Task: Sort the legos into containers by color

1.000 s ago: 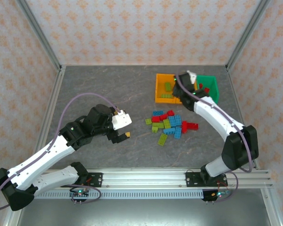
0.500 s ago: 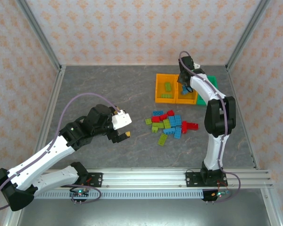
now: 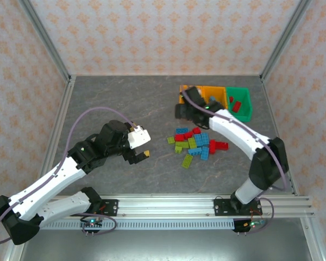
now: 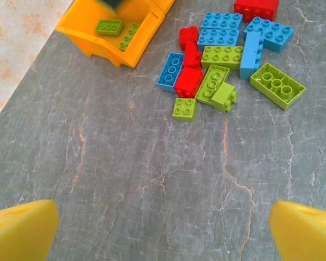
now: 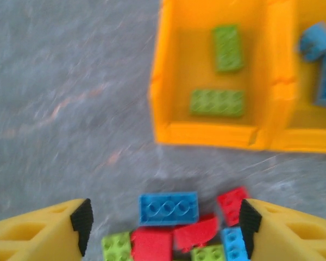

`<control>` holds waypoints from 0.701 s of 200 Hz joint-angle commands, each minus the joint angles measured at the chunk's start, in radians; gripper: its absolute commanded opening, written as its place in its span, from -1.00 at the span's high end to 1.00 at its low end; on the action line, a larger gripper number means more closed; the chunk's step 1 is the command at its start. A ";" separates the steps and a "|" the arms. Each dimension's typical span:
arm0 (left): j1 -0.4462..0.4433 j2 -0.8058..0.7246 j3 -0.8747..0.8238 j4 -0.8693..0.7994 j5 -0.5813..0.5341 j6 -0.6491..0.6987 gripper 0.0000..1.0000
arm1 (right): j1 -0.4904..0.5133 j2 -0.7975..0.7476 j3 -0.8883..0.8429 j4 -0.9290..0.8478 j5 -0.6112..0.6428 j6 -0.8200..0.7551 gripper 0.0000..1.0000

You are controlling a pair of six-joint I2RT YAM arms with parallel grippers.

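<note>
The legos (image 3: 195,144) lie in a loose pile of lime green, light blue and red bricks mid-table, also seen from the left wrist (image 4: 223,60). My right gripper (image 5: 163,228) is open above the pile's far edge, over a blue brick (image 5: 168,208) and red bricks. Behind it sits an orange container (image 5: 206,133) holding two green bricks (image 5: 217,102). A second orange container (image 3: 214,91) holds blue bricks (image 5: 318,41), and the green container (image 3: 249,106) holds red ones. My left gripper (image 3: 143,156) is open and empty, left of the pile.
The containers stand in a row at the back right. Metal frame posts and papered walls enclose the grey stone-patterned table (image 3: 114,103). The right arm's forearm (image 3: 239,133) arches over the pile's right side.
The right arm has swung from over the containers back to the pile's far edge, and its jaws have opened. The left arm has not moved.
</note>
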 commanded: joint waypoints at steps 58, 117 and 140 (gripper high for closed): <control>0.008 -0.018 -0.005 0.024 0.002 -0.009 -1.00 | 0.018 0.379 0.136 -0.140 0.096 -0.108 -0.99; 0.008 -0.014 -0.004 0.022 0.002 -0.009 -1.00 | -0.001 0.450 0.174 -0.135 0.033 -0.082 -0.60; 0.008 -0.017 -0.004 0.022 0.001 -0.010 -1.00 | -0.002 0.458 0.164 -0.145 0.000 -0.038 -0.50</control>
